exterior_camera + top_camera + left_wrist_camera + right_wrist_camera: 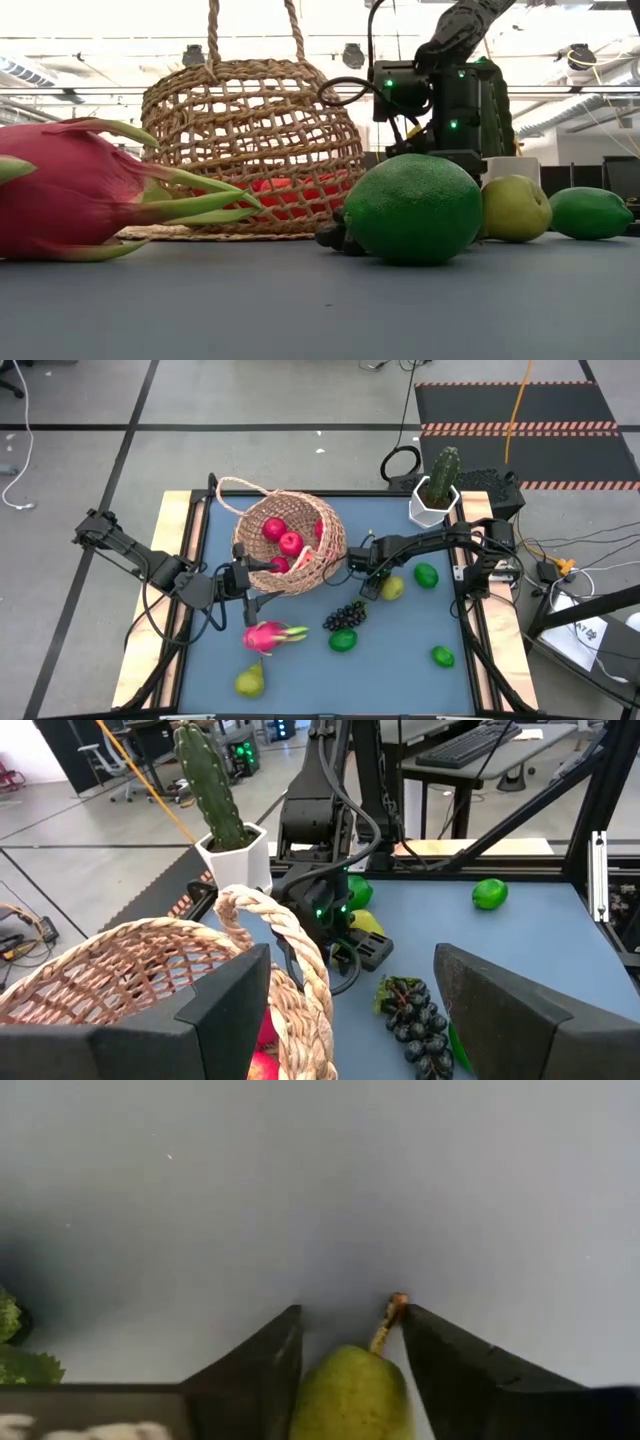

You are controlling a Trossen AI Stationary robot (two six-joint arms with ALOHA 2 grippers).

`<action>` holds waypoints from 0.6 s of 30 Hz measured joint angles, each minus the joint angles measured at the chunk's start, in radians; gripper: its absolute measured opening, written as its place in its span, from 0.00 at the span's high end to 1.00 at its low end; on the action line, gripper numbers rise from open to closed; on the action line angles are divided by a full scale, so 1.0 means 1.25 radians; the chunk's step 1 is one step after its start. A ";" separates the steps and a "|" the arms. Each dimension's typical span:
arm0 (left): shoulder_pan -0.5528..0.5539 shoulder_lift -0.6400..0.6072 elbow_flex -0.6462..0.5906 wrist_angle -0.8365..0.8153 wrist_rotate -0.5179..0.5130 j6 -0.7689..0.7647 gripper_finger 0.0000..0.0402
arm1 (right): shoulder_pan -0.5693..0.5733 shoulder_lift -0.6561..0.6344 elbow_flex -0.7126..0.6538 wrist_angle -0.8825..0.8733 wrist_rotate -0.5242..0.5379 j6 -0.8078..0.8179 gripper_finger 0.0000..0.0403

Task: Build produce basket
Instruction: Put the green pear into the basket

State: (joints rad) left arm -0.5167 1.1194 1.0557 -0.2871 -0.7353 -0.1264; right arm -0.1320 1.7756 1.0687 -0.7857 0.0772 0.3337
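Nearest the low camera lay a pink dragon fruit [80, 190] and a big lime [415, 208] on the blue surface [320, 310], with a dark grape bunch [333, 234] tucked just behind the lime. Farther back sat a pear [514, 208] and a second lime [590, 212]. From above, another pear [250, 681] and a third lime [442, 656] lay near the front edge. The right hand [350, 1350] was down over the middle pear [352, 1392], its fingers [450, 1365] close on either side of it, narrowed around the fruit; whether they pressed it I could not tell. The basket [288, 542] stood upright toward the far left of the surface, red fruits [283, 538] inside. The left hand [350, 1010] stood partly open, the basket's handle between its fingers. Behind, a cactus [441, 478] in a white pot stood at the far right corner.
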 joint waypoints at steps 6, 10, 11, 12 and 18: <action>0.000 0.000 0.000 0.000 0.000 0.000 0.31 | 0.000 0.000 0.000 0.000 -0.003 0.022 0.76; 0.000 0.000 0.000 0.000 0.000 0.000 0.31 | 0.000 0.000 0.000 -0.002 -0.012 0.024 0.86; 0.000 0.000 0.000 0.000 0.000 0.000 0.31 | -0.001 0.000 0.000 -0.002 -0.016 0.024 0.88; 0.000 0.000 0.000 0.000 0.000 0.000 0.31 | 0.000 0.000 0.000 -0.003 -0.021 0.023 0.91; 0.000 0.000 0.000 -0.001 0.000 0.000 0.31 | 0.010 -0.012 -0.002 -0.014 -0.025 0.017 0.99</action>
State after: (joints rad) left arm -0.5167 1.1194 1.0557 -0.2878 -0.7357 -0.1268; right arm -0.1200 1.7606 1.0660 -0.8028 0.0461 0.3546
